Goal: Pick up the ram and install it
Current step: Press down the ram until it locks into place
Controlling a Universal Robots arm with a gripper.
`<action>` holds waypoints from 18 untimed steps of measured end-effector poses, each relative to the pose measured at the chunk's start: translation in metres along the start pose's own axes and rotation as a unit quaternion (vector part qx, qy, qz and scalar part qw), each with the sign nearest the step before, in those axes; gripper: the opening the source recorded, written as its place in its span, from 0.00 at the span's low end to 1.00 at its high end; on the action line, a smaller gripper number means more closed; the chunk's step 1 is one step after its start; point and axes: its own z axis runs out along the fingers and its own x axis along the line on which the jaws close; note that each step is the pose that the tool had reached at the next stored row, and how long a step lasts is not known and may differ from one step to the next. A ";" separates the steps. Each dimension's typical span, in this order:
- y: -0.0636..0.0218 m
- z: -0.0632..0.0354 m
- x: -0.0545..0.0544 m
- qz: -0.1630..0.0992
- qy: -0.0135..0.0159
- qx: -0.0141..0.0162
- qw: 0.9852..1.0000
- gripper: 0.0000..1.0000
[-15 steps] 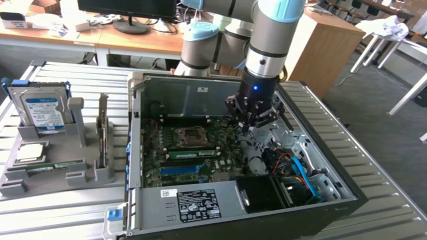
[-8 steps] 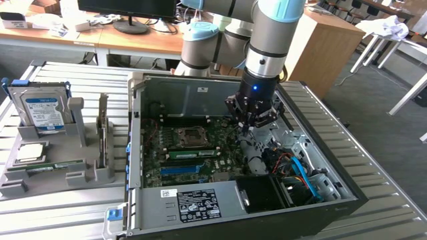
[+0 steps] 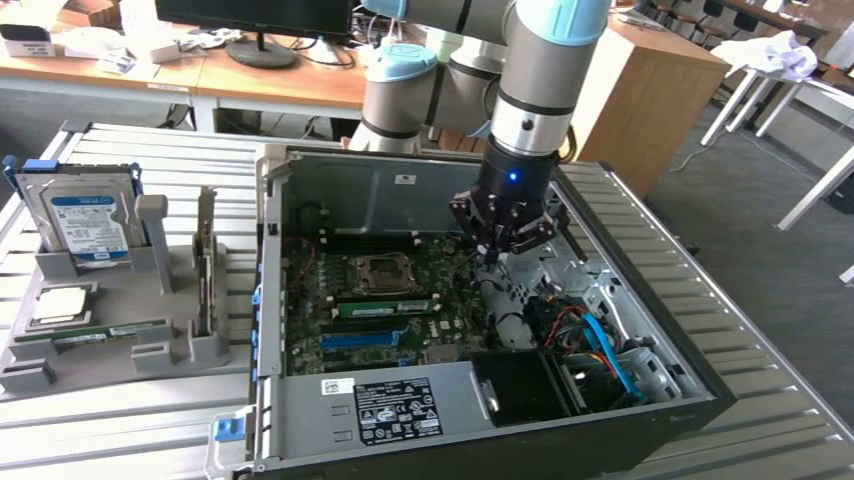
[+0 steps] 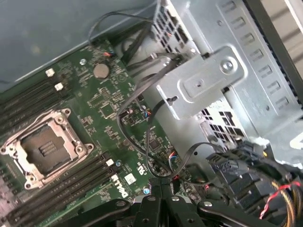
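Nearest the exterior cam, the white-labelled cover plate (image 3: 400, 408) is sitting at the front edge of the open PC case (image 3: 274, 300), w/ a black fan block (image 3: 523, 388) and blue cables (image 3: 603, 345) just beside it inside the case. Further in, the green motherboard (image 3: 380, 300) is lying flat on the case floor; its CPU socket (image 3: 387, 272) is standing open and empty, w/ dark memory slots (image 4: 61, 182) running alongside the socket in the wrist view. The hand (image 3: 501, 245) is hanging over the motherboard, just to the exterior view's right of the CPU socket, fingers pressed together and gripping nothing; in the wrist view the black fingertips (image 4: 161, 189) are meeting above the board near thin black wires (image 4: 142, 118) and a silver bracket (image 4: 208, 80). Off the case toward the exterior view's left, a grey holder (image 3: 134, 350) is sitting on the slatted metal table (image 3: 120, 420). The ram (image 3: 91, 334) is lying low along the holder's front, well apart from the hand and outside the case. A square silver processor chip (image 3: 60, 303) is resting just behind the ram, and a hard drive (image 3: 87, 225) w/ blue-white label is standing upright at the holder's back. Beyond the case, the arm (image 3: 534, 60) is rising up, w/ wooden desks (image 3: 174, 75) and a monitor base (image 3: 260, 50) behind.
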 end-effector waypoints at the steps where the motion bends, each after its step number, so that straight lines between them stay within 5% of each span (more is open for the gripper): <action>1: 0.0000 0.0000 0.000 -0.009 0.000 -0.001 1.000 0.10; 13: 0.0000 0.0000 0.000 -0.029 0.000 -0.003 1.000 0.10; 18: 0.0000 0.0002 0.000 -0.074 0.001 -0.008 0.997 0.10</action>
